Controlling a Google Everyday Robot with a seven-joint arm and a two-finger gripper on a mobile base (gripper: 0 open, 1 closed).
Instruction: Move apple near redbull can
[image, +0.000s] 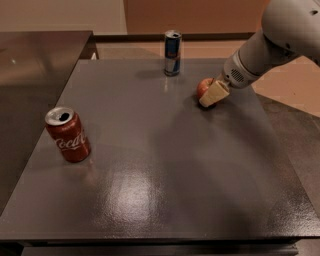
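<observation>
Gripper (214, 94) sits low over the far right part of the table (165, 200), its pale tip against the near-right side of the apple (203, 87). Whether it actually clasps the apple cannot be told from this view. The white arm (280, 35) behind it comes down from the upper right corner.

Nearest the camera, the dark grey tabletop shows a broad patch of glare. A little farther, on the left side, a red Coca-Cola can (68, 134) stands upright with its top opened, well apart from everything else and well off the line between the apple and the redbull can (172, 53).

Farther back and right of centre, the apple rests on the tabletop, red with a paler patch, partly covered by the gripper. Beyond it and to its left, the redbull can stands upright near the far edge of the table, near the apple but not touching it.

A second dark surface (35, 65) adjoins the table on the left. Tan floor (290, 85) and a brown wall (195, 15) lie behind.
</observation>
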